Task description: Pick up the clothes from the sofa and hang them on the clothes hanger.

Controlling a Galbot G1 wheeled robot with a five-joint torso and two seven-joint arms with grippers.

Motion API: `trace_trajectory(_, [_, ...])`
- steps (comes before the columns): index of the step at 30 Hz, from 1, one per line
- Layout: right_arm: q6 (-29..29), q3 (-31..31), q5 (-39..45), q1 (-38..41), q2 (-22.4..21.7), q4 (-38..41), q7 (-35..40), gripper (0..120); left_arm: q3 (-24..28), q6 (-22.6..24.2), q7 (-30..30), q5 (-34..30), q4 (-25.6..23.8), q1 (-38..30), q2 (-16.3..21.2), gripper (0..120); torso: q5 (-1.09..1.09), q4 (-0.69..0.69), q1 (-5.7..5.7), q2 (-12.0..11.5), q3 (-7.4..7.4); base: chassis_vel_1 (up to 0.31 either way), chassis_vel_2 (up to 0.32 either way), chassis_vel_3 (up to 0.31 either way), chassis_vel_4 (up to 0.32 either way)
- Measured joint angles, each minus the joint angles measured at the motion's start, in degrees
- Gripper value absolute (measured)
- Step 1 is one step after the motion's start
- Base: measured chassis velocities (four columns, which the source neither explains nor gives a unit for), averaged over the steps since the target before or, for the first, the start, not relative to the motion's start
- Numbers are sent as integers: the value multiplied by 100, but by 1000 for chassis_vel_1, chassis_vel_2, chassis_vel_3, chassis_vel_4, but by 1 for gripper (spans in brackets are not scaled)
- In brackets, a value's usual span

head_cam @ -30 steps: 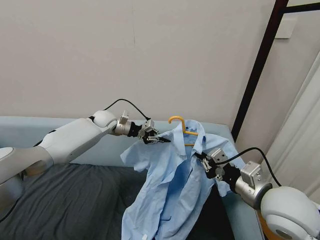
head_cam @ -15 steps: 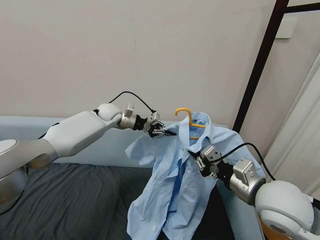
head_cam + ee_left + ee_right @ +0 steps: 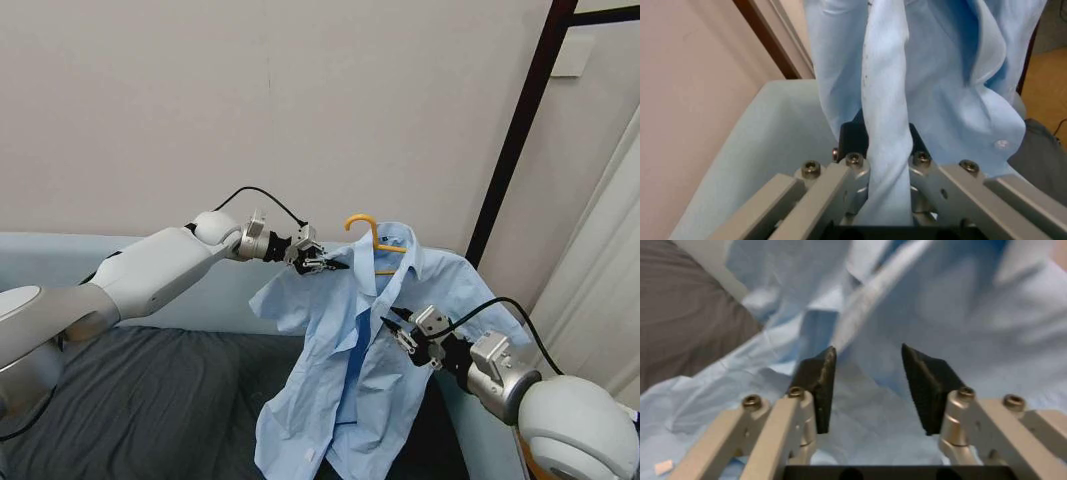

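A light blue shirt (image 3: 340, 385) hangs on a yellow hanger (image 3: 362, 226) above the sofa. My left gripper (image 3: 335, 266) holds it up at the shoulder beside the collar. In the left wrist view that gripper (image 3: 885, 150) is shut on a fold of the shirt (image 3: 953, 75). My right gripper (image 3: 392, 328) is at the shirt's front placket, lower and to the right. In the right wrist view its fingers (image 3: 819, 385) stand apart, so the right gripper (image 3: 870, 375) is open, with the shirt cloth (image 3: 940, 300) just beyond the tips.
The sofa has a dark grey seat (image 3: 120, 400) and pale blue back (image 3: 60, 260). A dark slanted pole (image 3: 510, 150) rises at the right before the wall, and a pale curtain (image 3: 600, 290) hangs at the far right.
The left gripper has raised the shirt and hanger up and to the right, so the shirt hangs straighter. The right gripper has shifted slightly along the shirt front.
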Motion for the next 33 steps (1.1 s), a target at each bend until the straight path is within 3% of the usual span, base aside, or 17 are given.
trace_trajectory(6, [95,792,529,-421,-4,201,521,60,-72,-16,-60,72,-28,26,125,1,-1,-3,0,1,-1,0,0,0,0])
trace_trajectory(9, [316,1083,1284,-270,220,324,1139,75,-88,-37,-78,128,-46,62,209,1,-1,1,0,0,-1,0,0,0,0])
trace_trajectory(17, [951,1033,2579,-17,676,212,1498,99,-73,-40,-152,243,-154,157,179,1,1,-1,0,0,0,0,0,0,0])
trace_trajectory(22, [960,929,3299,96,948,-35,1599,100,-45,-26,-232,360,-214,218,75,1,-1,-1,0,0,0,0,0,0,0])
trace_trajectory(31, [863,732,3301,169,1234,-593,1859,100,71,5,-271,373,-264,190,-87,1,0,-1,0,0,0,0,0,0,0])
trace_trajectory(33, [842,695,3199,204,1280,-767,1992,91,82,6,-268,369,-231,180,-136,1,1,-1,1,0,0,0,0,0,0])
